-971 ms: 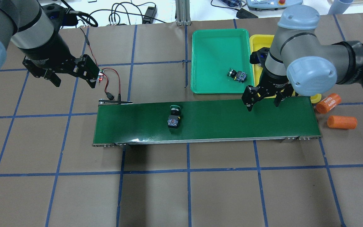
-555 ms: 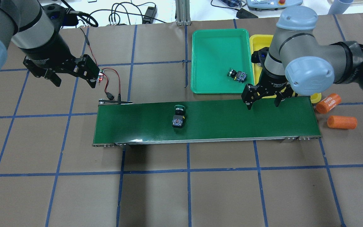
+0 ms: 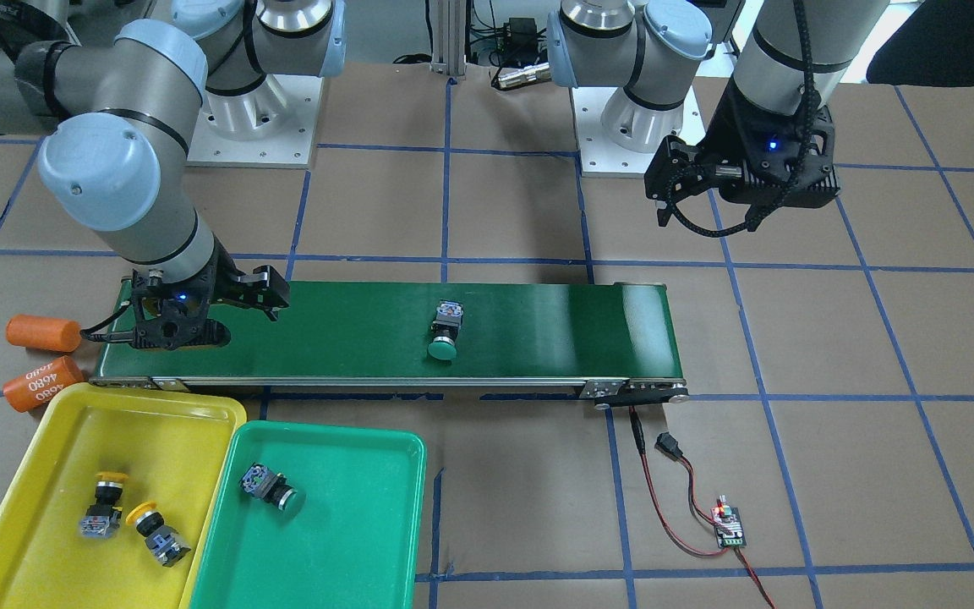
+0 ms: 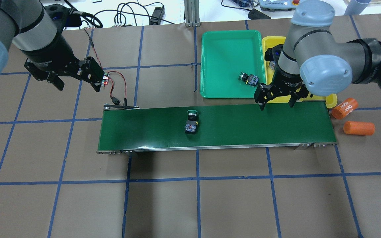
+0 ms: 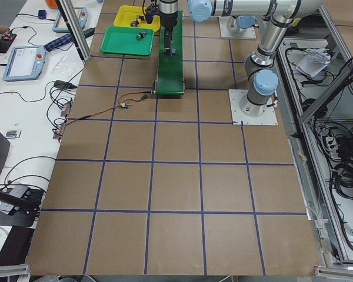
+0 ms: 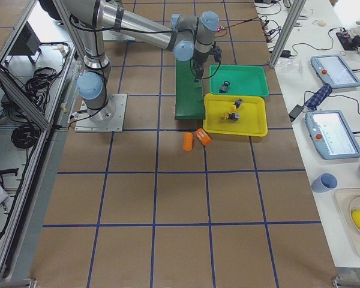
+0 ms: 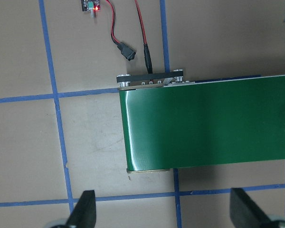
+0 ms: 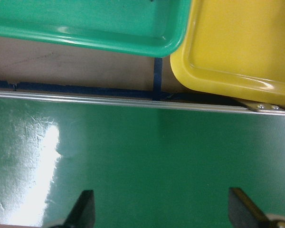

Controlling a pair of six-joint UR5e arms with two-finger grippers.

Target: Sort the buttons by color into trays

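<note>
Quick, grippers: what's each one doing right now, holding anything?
Left gripper: open, holding nothing.
Right gripper: open, holding nothing, over the conveyor belt.

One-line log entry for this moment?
belt: loose green button mid-belt | right gripper: open, empty, over belt end by trays | left gripper: open, empty | yellow tray: two yellow buttons | green tray: one green button

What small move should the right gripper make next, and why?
Probably slide the open right gripper along the conveyor belt over the green-capped button: it is the only button not in a tray, and the green tray sits beside that gripper.
</note>
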